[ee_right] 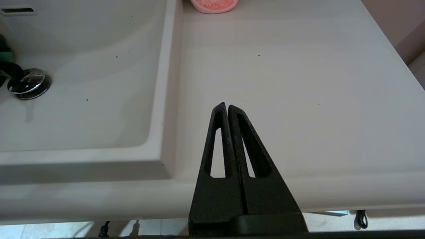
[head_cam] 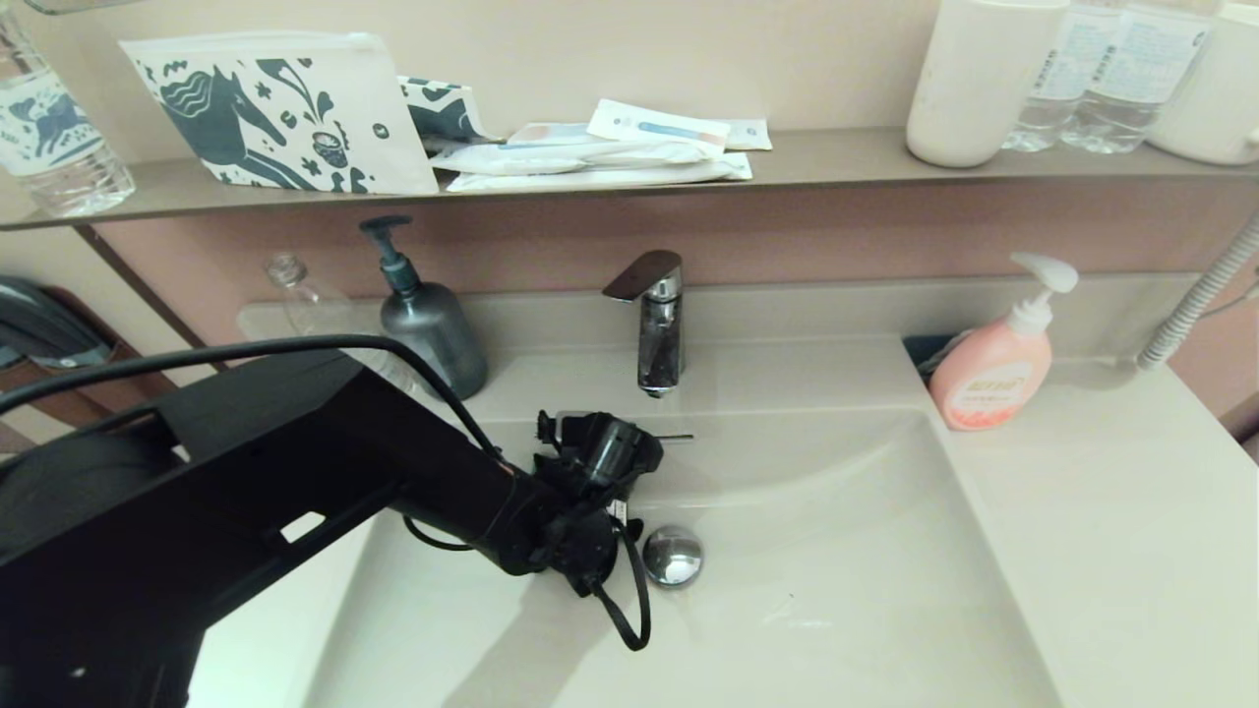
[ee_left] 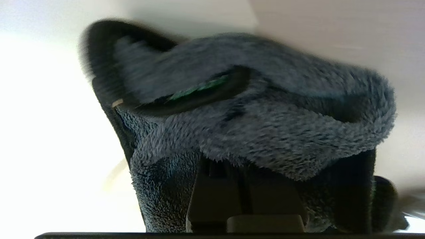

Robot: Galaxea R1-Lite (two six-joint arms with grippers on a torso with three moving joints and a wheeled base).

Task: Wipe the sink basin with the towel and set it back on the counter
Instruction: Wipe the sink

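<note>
My left arm reaches down into the off-white sink basin (head_cam: 836,551), and its gripper (head_cam: 582,556) sits just left of the chrome drain plug (head_cam: 673,557). In the left wrist view the dark grey towel (ee_left: 259,129) with black trim is bunched over my left gripper (ee_left: 244,166), whose fingers (ee_left: 215,199) are shut on it against the pale basin surface. In the head view the wrist hides the towel. My right gripper (ee_right: 227,107) is shut and empty, parked above the counter (ee_right: 282,66) near its front edge, right of the basin (ee_right: 93,83).
A chrome faucet (head_cam: 654,324) stands behind the basin. A dark pump bottle (head_cam: 428,315) and a clear bottle (head_cam: 305,295) are at the back left. A pink soap dispenser (head_cam: 993,364) is on the counter (head_cam: 1111,511) at the back right. The wall shelf (head_cam: 836,157) holds pouches and bottles.
</note>
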